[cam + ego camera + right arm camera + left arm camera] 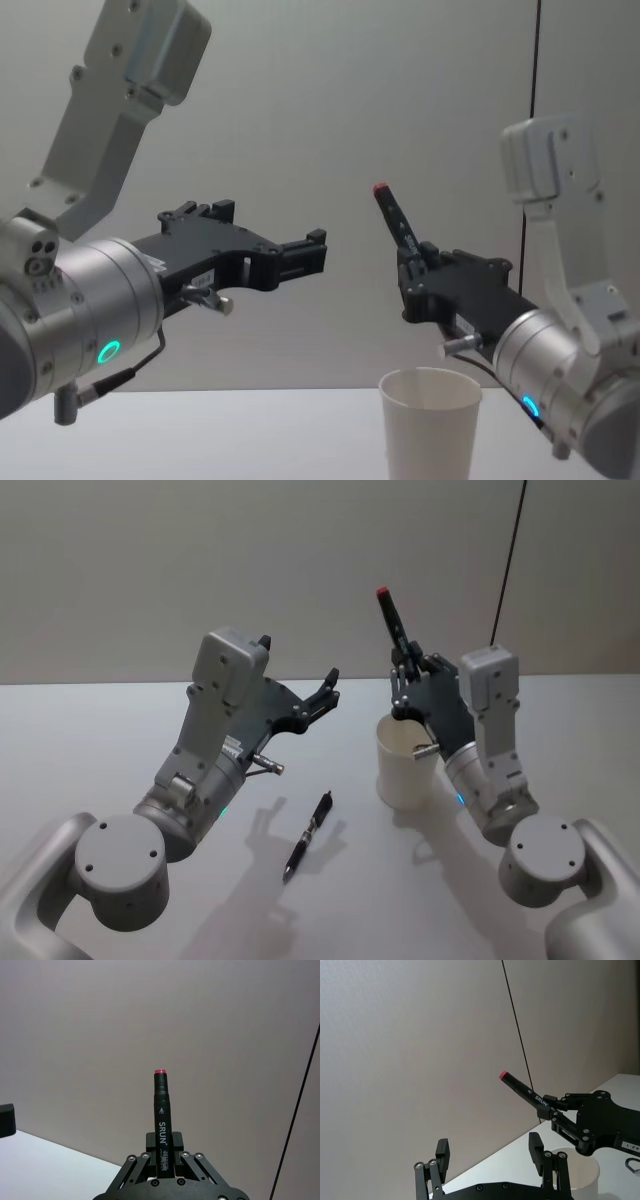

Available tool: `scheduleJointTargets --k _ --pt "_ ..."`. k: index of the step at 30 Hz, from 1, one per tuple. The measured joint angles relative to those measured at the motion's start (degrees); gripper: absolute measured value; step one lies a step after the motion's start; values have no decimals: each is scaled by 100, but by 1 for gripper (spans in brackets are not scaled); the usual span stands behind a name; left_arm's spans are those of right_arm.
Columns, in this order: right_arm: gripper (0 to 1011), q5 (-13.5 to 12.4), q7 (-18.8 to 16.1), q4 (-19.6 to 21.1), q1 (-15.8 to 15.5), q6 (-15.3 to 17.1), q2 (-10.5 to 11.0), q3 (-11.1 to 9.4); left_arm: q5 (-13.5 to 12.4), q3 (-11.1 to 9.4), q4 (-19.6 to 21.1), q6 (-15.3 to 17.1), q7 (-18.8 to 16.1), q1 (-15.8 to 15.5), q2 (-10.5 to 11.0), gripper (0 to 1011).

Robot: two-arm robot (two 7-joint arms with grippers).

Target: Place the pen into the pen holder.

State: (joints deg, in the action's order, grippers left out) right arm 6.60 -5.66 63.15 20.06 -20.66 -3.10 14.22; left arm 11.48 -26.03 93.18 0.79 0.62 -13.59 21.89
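Observation:
A black marker pen with a red end (391,620) points up and away, its lower part clamped in my right gripper (405,670), which is shut on it just above the far rim of the pen holder, a white paper cup (408,765). The right wrist view shows the marker (161,1105) standing up between the fingers (176,1141). In the chest view the marker (392,218) is tilted above the cup (430,425). My left gripper (325,693) hangs open and empty in the air left of the cup. A second black pen (308,835) lies flat on the table.
The pale table (100,740) stretches out to the left of the arms. A thin black cable (510,550) hangs down behind the right arm. A plain wall stands behind the table.

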Motion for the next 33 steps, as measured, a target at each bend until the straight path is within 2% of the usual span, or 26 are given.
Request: scheduleJointTargets --k 12,33 --pt "169 63 -84 -653 249 -408 -20 -59 0 0 0 0 0 0 0 1008" --pt "169 60 -159 -1363 528 -663 -37 -135 0 0 0 0 0 0 0 1008"
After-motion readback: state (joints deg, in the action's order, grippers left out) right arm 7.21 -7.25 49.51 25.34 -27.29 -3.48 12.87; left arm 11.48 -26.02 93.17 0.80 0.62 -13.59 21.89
